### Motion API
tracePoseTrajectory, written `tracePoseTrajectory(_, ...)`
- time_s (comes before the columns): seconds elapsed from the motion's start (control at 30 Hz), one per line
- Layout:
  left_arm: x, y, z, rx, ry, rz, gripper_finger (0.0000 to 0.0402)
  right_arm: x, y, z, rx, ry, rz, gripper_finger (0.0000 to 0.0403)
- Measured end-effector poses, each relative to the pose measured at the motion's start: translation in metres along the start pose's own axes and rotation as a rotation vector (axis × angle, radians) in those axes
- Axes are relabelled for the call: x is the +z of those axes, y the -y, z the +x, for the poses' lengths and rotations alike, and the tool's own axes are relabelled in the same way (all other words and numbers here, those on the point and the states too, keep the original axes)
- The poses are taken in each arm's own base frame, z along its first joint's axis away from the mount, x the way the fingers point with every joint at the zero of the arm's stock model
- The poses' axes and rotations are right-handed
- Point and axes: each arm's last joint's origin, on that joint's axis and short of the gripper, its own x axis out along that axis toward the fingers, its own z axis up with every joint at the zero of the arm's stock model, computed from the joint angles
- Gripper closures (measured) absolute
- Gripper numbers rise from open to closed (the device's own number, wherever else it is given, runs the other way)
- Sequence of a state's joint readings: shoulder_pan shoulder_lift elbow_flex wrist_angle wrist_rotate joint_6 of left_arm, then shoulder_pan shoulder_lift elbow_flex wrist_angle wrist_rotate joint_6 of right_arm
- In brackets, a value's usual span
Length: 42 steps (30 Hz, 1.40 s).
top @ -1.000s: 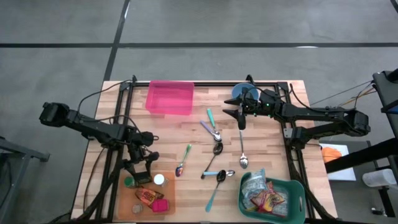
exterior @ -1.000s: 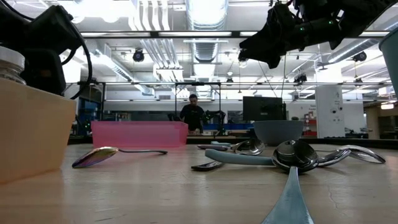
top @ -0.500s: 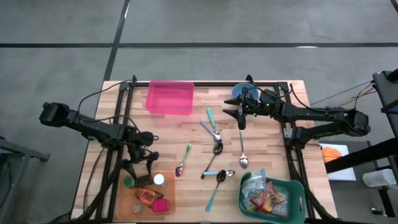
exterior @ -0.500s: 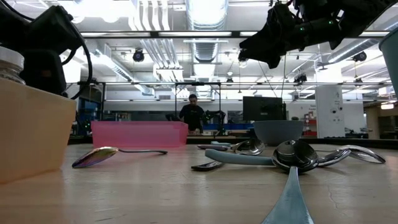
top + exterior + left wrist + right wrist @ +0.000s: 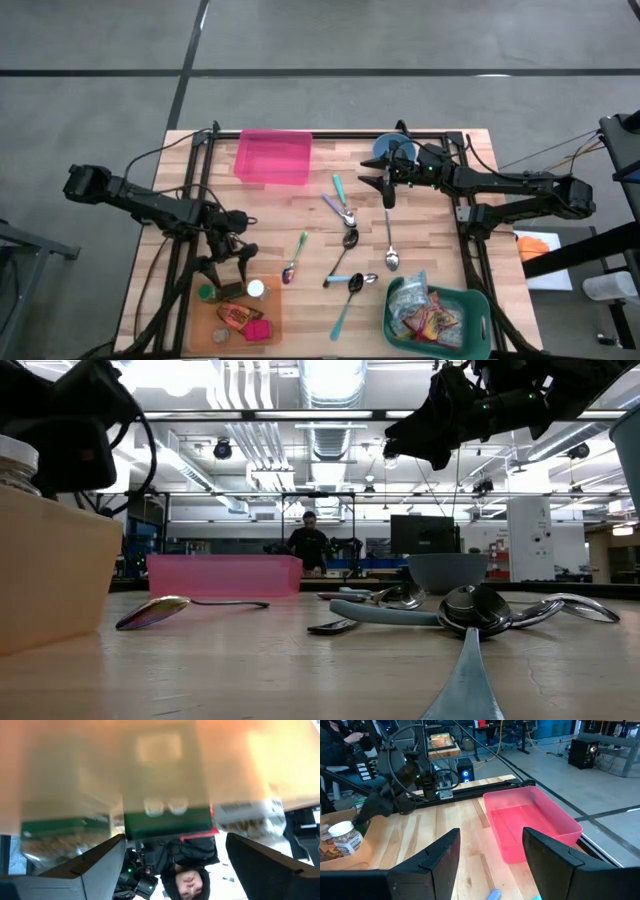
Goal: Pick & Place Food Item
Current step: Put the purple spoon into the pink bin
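While left fingers (image 5: 228, 275) spread above the orange plastic tray's (image 5: 200, 325) edge, right fingers (image 5: 384, 187) hang parted, empty.

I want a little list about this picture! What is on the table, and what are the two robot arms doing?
left gripper: open, over the orange plastic tray
orange plastic tray: near left corner, holds small jars and snack packets
right gripper: hovering above the table beside the blue bowl, holding nothing
pink bin: far side of the table, empty
blue bowl: far side, right of the pink bin
spoons: scattered on the middle of the table
green basket: near right corner, full of snack packets
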State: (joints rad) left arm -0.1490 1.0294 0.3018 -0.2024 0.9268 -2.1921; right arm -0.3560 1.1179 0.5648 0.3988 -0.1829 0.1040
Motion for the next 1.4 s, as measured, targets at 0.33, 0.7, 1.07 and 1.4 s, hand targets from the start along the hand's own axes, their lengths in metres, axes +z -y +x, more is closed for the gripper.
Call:
tracePoseTrajectory(0.33,-0.035,0.017,-0.014,0.024,0.045,-0.002,0.0053,0.000,0.000,0.000,0.000,0.001,0.000,0.0192)
tracePoseTrajectory(0.7,-0.091,0.026,-0.058,-0.004,0.538,0.147,0.0053,0.000,0.000,0.000,0.000,0.001,0.000,0.0192)
tracePoseTrajectory(1.07,-0.100,0.039,-0.083,0.087,1.271,0.791,0.0053,0.000,0.000,0.000,0.000,0.001,0.000,0.0192)
tracePoseTrajectory(1.4,-0.084,0.067,-0.067,0.132,1.557,1.379,0.0054,0.000,0.000,0.000,0.000,0.001,0.000,0.0192)
